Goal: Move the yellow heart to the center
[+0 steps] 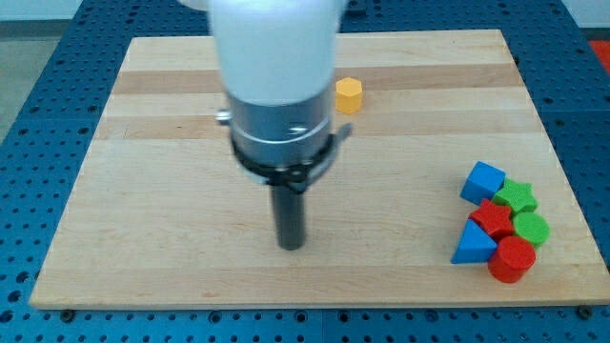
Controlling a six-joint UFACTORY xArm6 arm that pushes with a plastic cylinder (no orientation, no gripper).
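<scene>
My tip [291,245] rests on the wooden board [143,191], left of the middle and toward the view's bottom. No block touches it. The only yellow block in sight is a small yellow one [349,95] near the view's top, just right of the arm's white body; it looks hexagonal, and part of it may be hidden by the arm. I see no yellow heart; the arm's wide body hides the board's upper middle.
A tight cluster lies at the view's bottom right: a blue cube [483,181], a green star [518,196], a red star [493,219], a green cylinder [531,229], a blue triangle [473,243] and a red cylinder [513,259].
</scene>
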